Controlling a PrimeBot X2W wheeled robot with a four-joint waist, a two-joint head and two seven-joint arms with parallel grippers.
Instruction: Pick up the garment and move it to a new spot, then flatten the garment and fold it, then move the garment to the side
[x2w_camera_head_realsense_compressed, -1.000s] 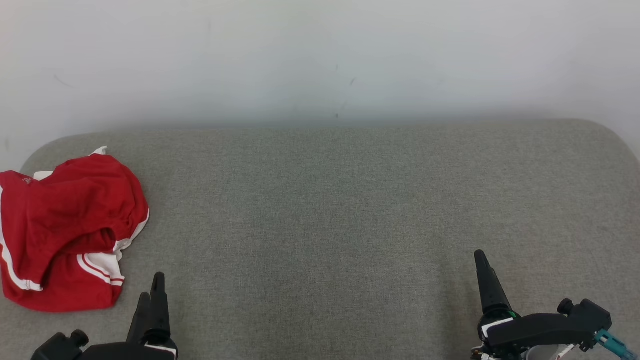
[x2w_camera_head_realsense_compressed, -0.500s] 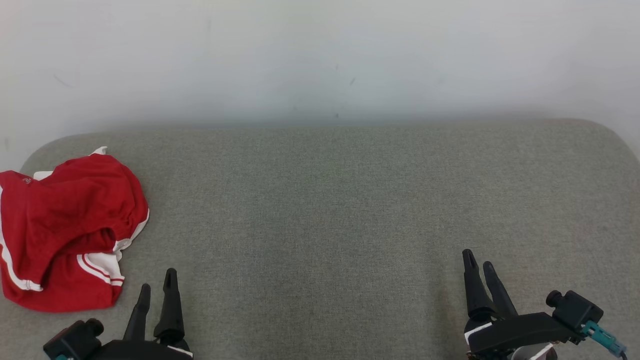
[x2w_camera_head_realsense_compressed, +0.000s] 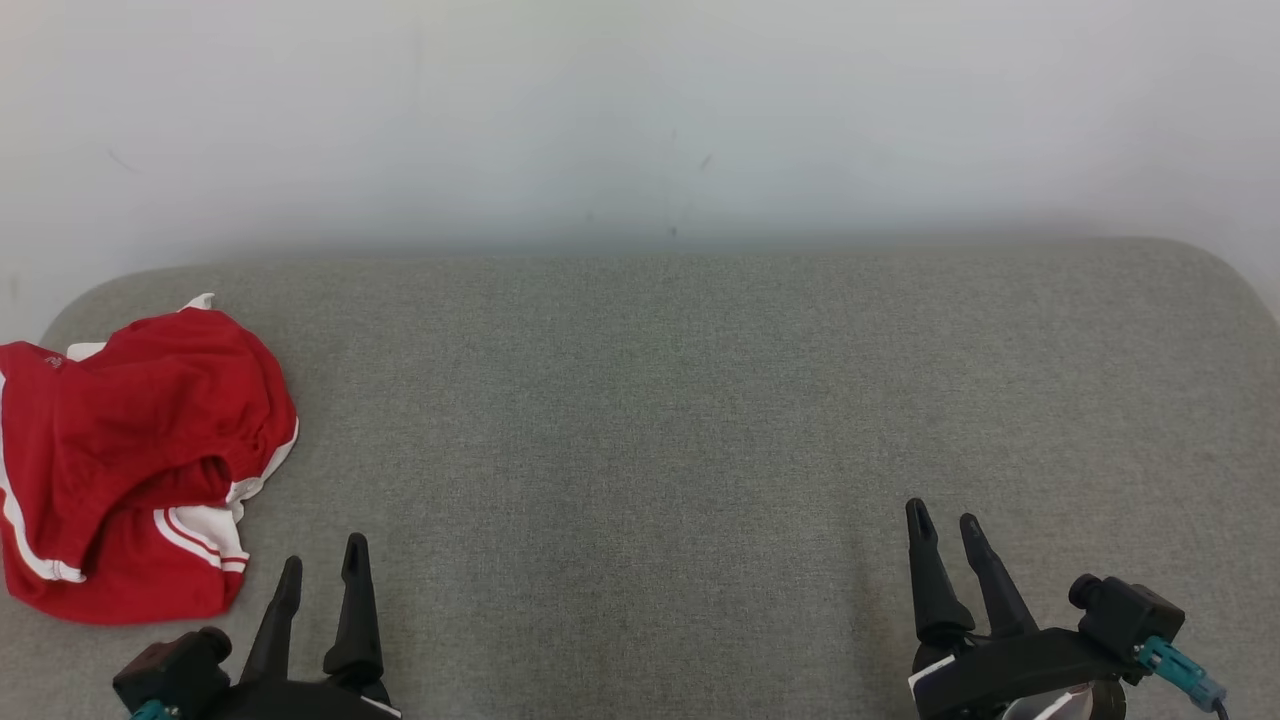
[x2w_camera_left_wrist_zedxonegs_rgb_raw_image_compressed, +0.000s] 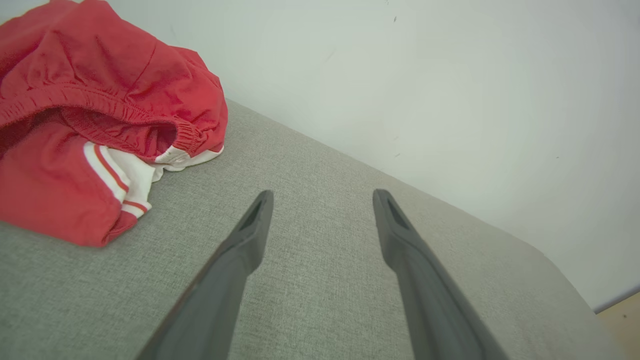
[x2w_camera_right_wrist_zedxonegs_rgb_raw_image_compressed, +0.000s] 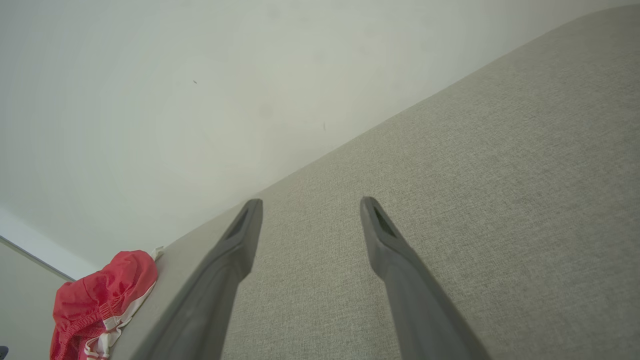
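You see the crumpled red-and-white garment (x2w_camera_head_realsense_compressed: 130, 460) lying on a grey upholstered surface (x2w_camera_head_realsense_compressed: 640, 400), with a pale wall (x2w_camera_head_realsense_compressed: 640, 120) just behind it. Your left gripper (x2w_camera_head_realsense_compressed: 322, 552) is just beside the garment's near right corner, apart from the cloth, with its fingers spread and pointing toward the wall. Your right gripper (x2w_camera_head_realsense_compressed: 941, 512) is well apart from the garment, to its right, with its fingers also spread.

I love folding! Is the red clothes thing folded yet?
No, crumpled. The red garment lies bunched in a heap, its layers overlapping unevenly.
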